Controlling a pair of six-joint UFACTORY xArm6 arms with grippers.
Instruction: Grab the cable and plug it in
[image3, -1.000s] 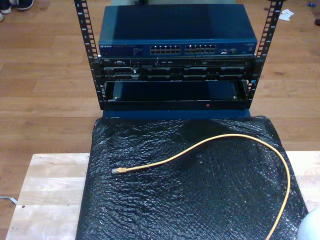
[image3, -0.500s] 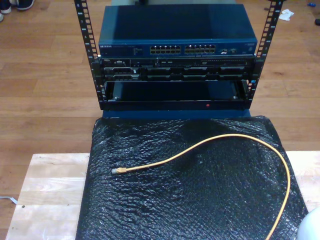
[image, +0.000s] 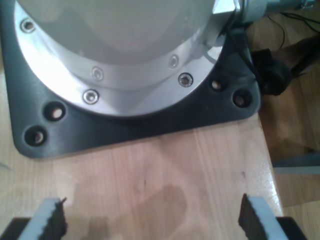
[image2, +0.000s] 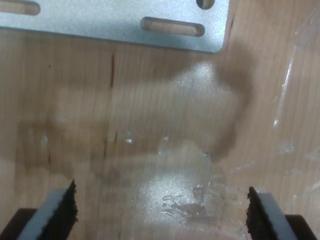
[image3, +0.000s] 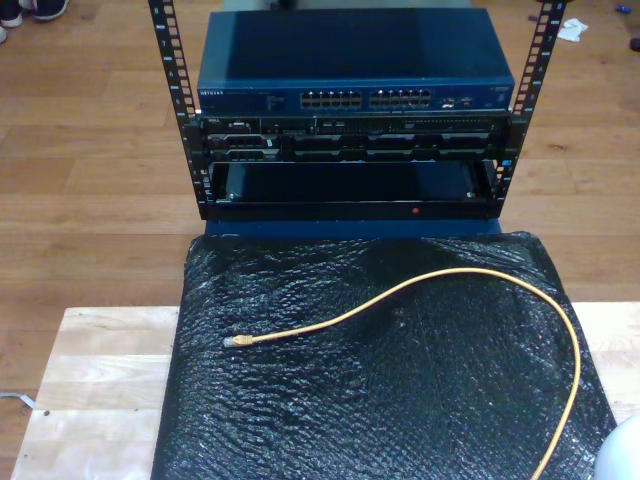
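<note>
Hovering over bare bench, both sets of fingers gape empty, risking a fumbled pinch on the thin cable lying loose across crinkly black wrap.

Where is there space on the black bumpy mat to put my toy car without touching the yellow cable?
The black mat is bare inside the cable's curve and along its edge nearest the rack. The wooden table at the exterior view's left is bare too. It is crowded near the plug.
</note>
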